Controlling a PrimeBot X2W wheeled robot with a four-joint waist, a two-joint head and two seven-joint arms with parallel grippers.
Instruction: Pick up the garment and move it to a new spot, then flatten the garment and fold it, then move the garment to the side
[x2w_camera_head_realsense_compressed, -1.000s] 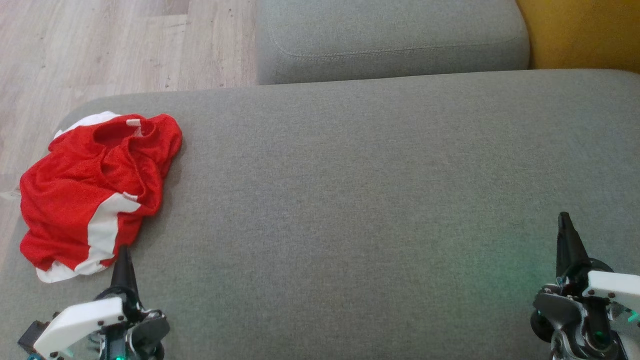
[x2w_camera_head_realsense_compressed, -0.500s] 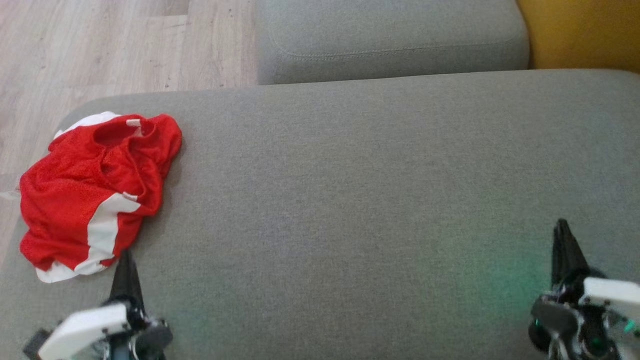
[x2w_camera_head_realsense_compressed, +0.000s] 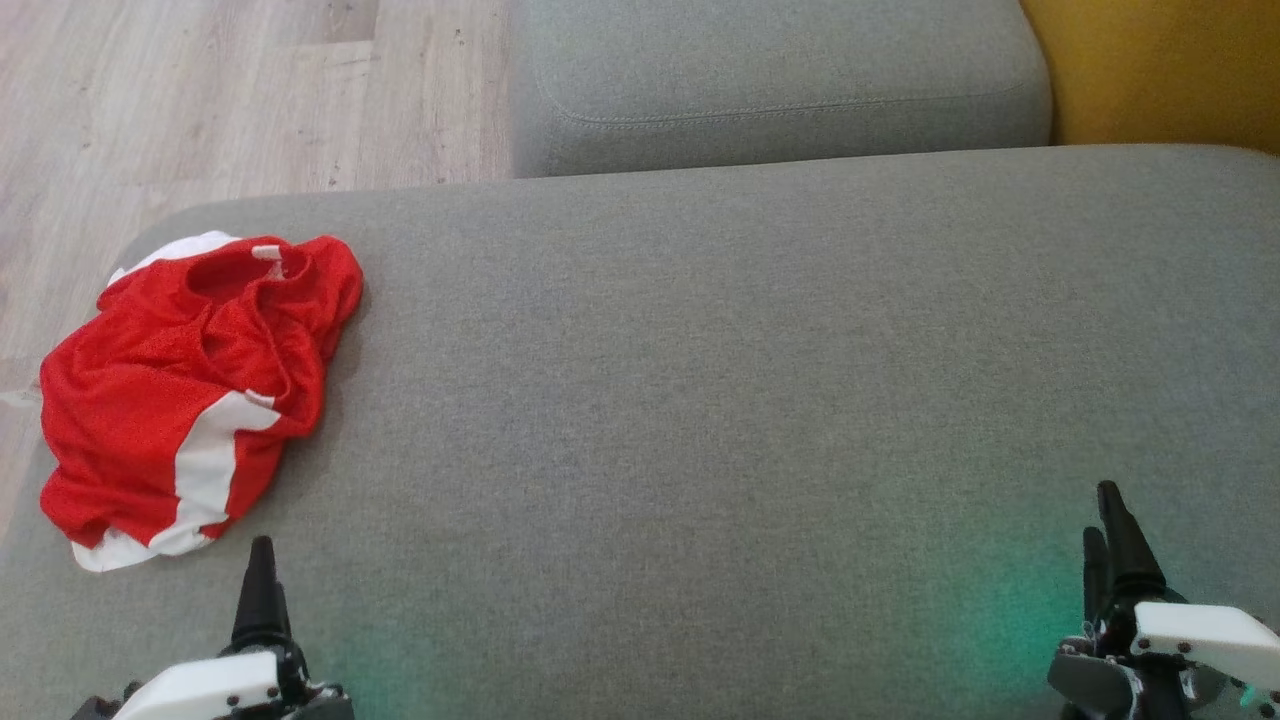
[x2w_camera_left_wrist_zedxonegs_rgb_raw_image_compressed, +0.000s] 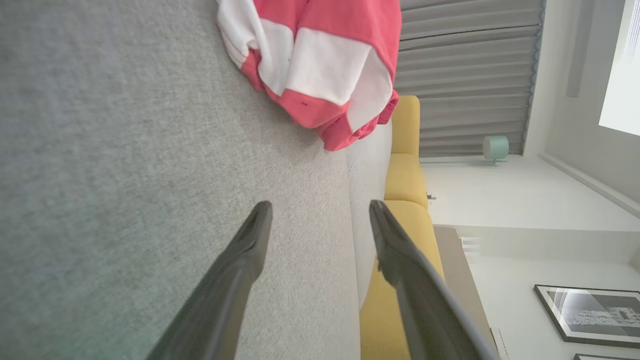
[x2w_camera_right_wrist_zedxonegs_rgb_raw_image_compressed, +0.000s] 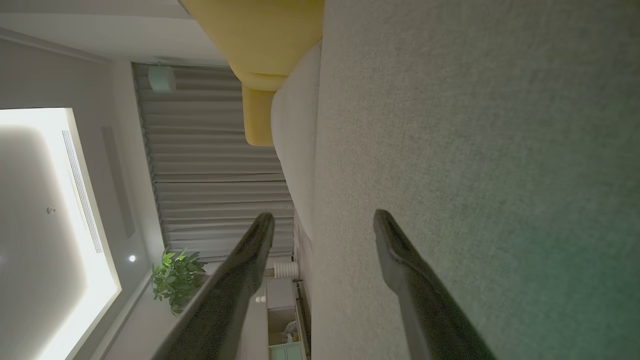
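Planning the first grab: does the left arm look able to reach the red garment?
Probably yes. The garment lies crumpled just ahead of the open left gripper, slightly to its left, with bare grey cushion between them and nothing covering it.

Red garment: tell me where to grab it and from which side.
Probably pinch the raised ridge of folds at the right edge of the red garment, with the left tool descending from the near side. That ridge stands proud of the cushion; the white hem lies flat.

The garment (x2w_camera_head_realsense_compressed: 130, 400) is made of soft knit cloth, the sofa (x2w_camera_head_realsense_compressed: 700, 400) is covered in coarse matt weave, the floor (x2w_camera_head_realsense_compressed: 200, 100) is laid in wood.
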